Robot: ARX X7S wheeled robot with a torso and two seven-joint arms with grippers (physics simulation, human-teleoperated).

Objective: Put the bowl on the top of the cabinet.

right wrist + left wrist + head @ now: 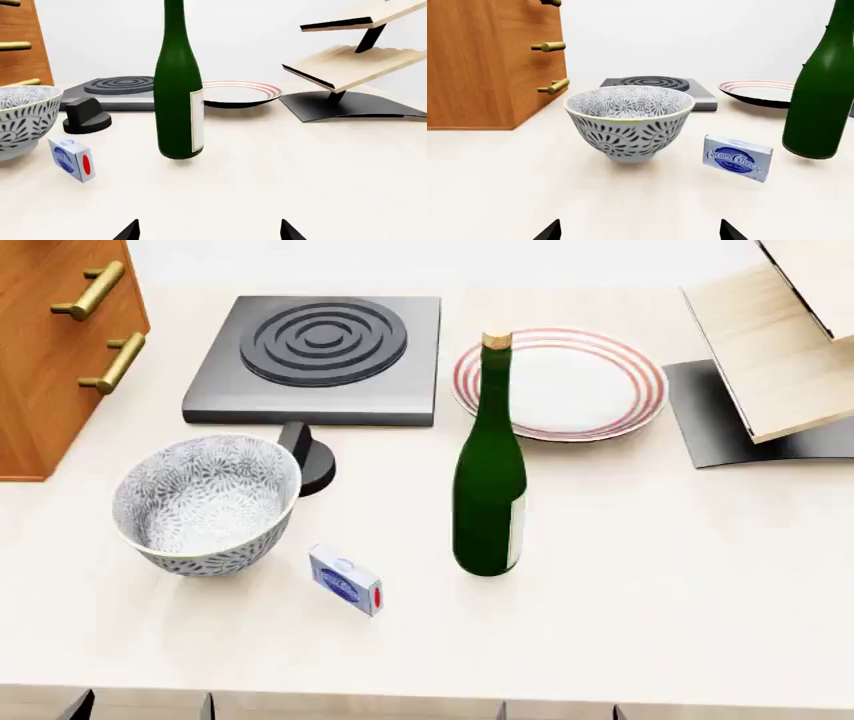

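The bowl (pixel 629 122) looks rigid, glazed and breakable, best pinched at its rim by the left gripper (pixel 639 231), jaws spread wide, empty

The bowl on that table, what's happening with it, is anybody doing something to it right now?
Nothing is holding it yet. The bowl sits upright on the pale table, beside the cabinet it is meant to go on top of. The left claw is open and pointed straight at the bowl, apart from it. The right claw is also open and empty, facing the green bottle. A cream cheese box lies between the bowl and the bottle.
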